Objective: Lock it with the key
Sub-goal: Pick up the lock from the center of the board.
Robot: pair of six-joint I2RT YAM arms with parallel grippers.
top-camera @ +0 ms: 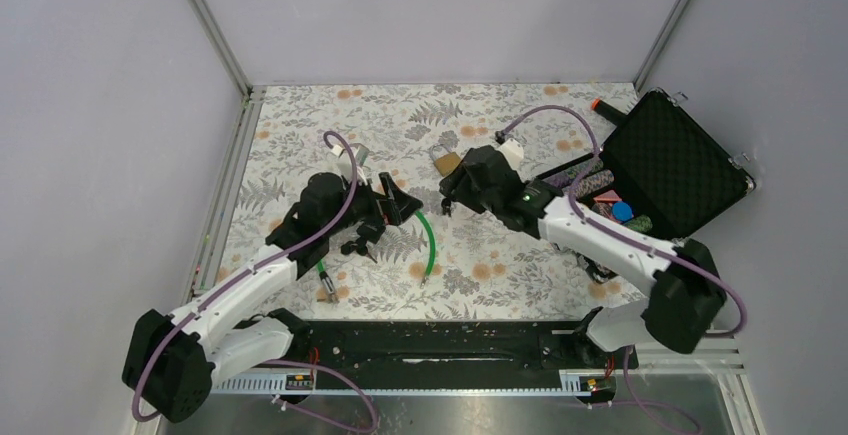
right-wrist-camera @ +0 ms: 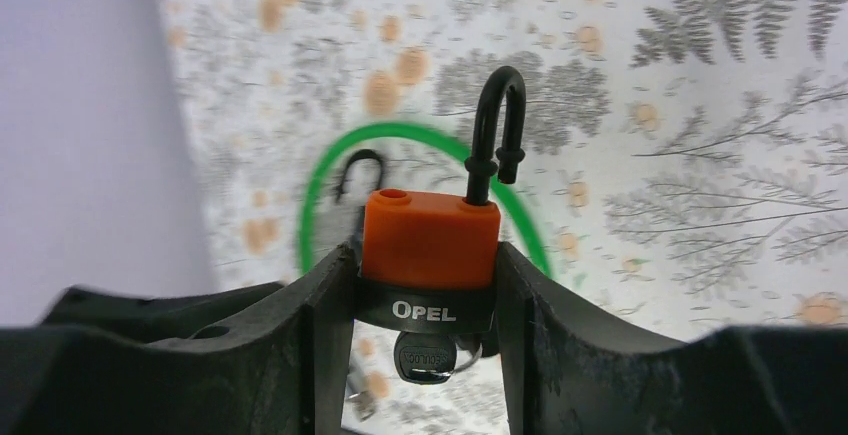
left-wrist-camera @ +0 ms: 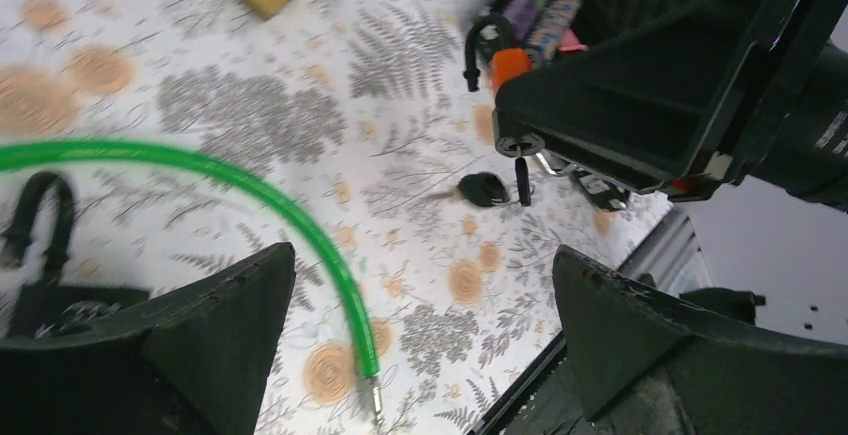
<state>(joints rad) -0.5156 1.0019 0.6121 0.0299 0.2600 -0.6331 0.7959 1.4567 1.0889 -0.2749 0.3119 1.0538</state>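
Observation:
My right gripper [right-wrist-camera: 428,265] is shut on an orange padlock [right-wrist-camera: 430,235] with a black "OPEL" band. Its black shackle [right-wrist-camera: 497,120] stands open, and a black-headed key [right-wrist-camera: 427,358] sits in its underside. In the top view the right gripper [top-camera: 452,191] hovers over the mat's middle. My left gripper [left-wrist-camera: 422,250] is open and empty, just left of it in the top view [top-camera: 393,205]. From the left wrist the orange padlock [left-wrist-camera: 510,63] shows in the right gripper, with a black-headed key [left-wrist-camera: 486,189] below it.
A green cable [top-camera: 430,245] curves on the floral mat [top-camera: 500,255] under both grippers. A brass padlock [top-camera: 446,162] lies behind the right gripper. A black padlock [left-wrist-camera: 40,225] sits by the left finger. An open black case [top-camera: 670,160] with small items stands at the right.

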